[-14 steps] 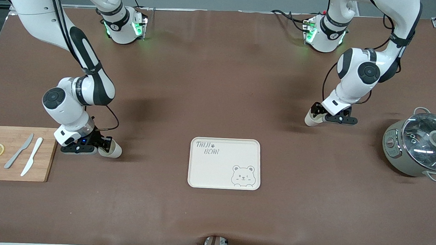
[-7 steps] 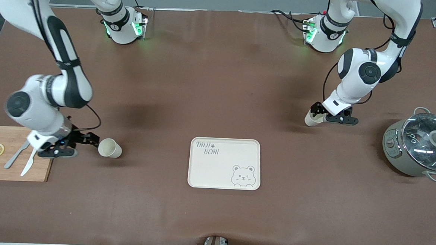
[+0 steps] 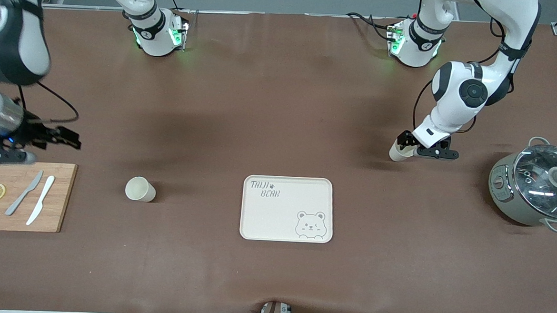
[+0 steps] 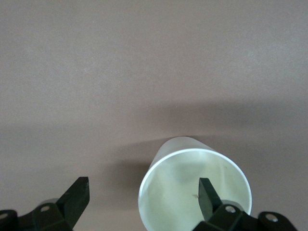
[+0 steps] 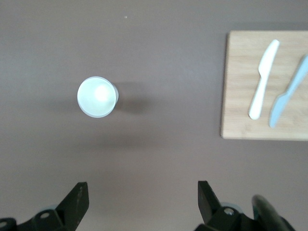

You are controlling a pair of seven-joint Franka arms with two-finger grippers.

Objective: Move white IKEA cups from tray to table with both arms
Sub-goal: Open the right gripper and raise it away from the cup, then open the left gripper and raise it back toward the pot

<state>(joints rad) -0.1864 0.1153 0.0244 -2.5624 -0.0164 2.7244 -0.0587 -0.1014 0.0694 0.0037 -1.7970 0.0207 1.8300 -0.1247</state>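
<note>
One white cup (image 3: 140, 189) stands upright and alone on the brown table, between the cutting board and the bear tray; it also shows in the right wrist view (image 5: 97, 96). My right gripper (image 3: 69, 139) is open and empty, up over the table beside the cutting board, well away from that cup (image 5: 142, 192). The second white cup (image 3: 397, 152) stands toward the left arm's end of the table. My left gripper (image 3: 407, 145) is open at it: in the left wrist view (image 4: 144, 190) one finger (image 4: 208, 192) reaches inside the cup's (image 4: 183, 192) mouth and the other stands outside, apart from its wall.
A cream bear tray (image 3: 256, 222) lies mid-table, nearer the front camera than both cups. A wooden cutting board (image 3: 54, 197) with two knives and lemon slices lies at the right arm's end; it shows in the right wrist view (image 5: 240, 86). A grey-green pot with a glass lid (image 3: 534, 189) stands at the left arm's end.
My right gripper has let go of its cup and moved up and away toward the table's end. The cup stays standing. The left gripper has hardly moved.
</note>
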